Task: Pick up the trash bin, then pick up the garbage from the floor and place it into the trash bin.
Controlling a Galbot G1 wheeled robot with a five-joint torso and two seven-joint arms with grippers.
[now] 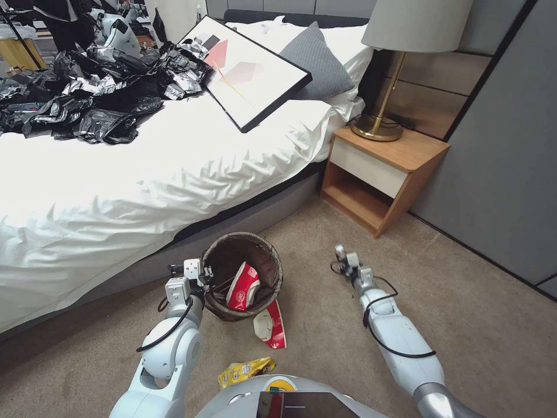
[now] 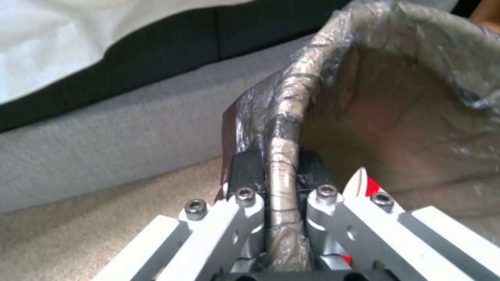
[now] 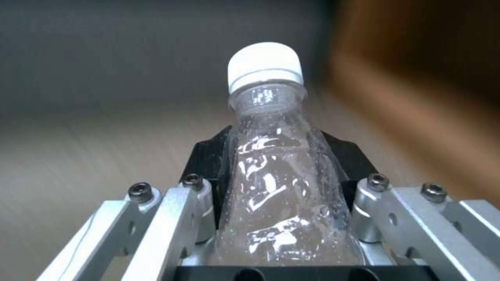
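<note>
Right end effector [image 3: 279, 171] clamps clear plastic bottle [image 3: 271, 156] | left end effector [image 2: 281, 171] pinches trash bin [image 1: 242, 283] rim | cup inside, probably paper

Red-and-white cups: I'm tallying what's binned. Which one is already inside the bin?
The upper cup, inside the trash bin; the other cup lies on the carpet beside it.

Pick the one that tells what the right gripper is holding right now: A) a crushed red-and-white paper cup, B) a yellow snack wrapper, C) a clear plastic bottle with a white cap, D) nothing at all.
C: in the right wrist view the right gripper is closed on a clear plastic bottle with its white cap pointing away from the wrist.
</note>
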